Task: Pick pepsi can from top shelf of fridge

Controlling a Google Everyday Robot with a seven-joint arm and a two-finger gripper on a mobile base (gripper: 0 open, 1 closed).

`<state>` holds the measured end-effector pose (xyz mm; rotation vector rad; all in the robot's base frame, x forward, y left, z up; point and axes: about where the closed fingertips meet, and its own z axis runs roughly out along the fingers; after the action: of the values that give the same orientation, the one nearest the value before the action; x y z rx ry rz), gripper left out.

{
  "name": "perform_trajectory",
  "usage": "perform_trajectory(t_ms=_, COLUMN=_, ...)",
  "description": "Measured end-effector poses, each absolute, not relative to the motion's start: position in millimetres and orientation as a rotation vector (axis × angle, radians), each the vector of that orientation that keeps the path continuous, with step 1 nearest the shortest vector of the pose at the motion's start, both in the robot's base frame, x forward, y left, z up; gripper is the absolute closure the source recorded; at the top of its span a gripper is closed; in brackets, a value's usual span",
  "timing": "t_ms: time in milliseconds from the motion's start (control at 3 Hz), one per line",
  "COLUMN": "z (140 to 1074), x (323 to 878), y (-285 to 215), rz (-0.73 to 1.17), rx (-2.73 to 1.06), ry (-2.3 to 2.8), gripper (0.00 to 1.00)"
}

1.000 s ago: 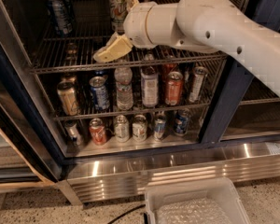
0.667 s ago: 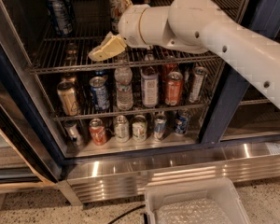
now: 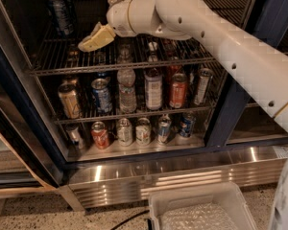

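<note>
Pepsi can (image 3: pixel 60 13) upright at the far left of the fridge's (image 3: pixel 14 90) top shelf (image 3: pixel 134 64), not grabbed yet. Gripper (image 3: pixel 95 39) just right of it above the rack, near but apart, and open. Final reach, grasp and pull-out all left to do.

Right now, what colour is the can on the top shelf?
Dark navy blue can, best in the camera view; the gripper hovers beside it.

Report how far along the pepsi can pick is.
Done: the white arm has its cream tool inside the dark-framed drinks fridge, just above the top wire-rod shelf. In hand: the tool hangs to the right of the dark navy pepsi can, apart from it. Left: closing in, gripping the can, lifting it out.
</note>
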<state>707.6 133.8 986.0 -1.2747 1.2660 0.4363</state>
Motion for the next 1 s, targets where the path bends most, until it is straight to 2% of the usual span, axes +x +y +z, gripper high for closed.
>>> perform_trajectory(t_ms=667, z=985.6, x=711.8, y=148.1, rz=0.447, rx=-1.206, ry=1.256, gripper=0.0)
perform_trajectory(t_ms=1000, z=984.7, x=717.0, y=180.9, rz=0.492, rx=-1.158, ry=1.232, gripper=0.0)
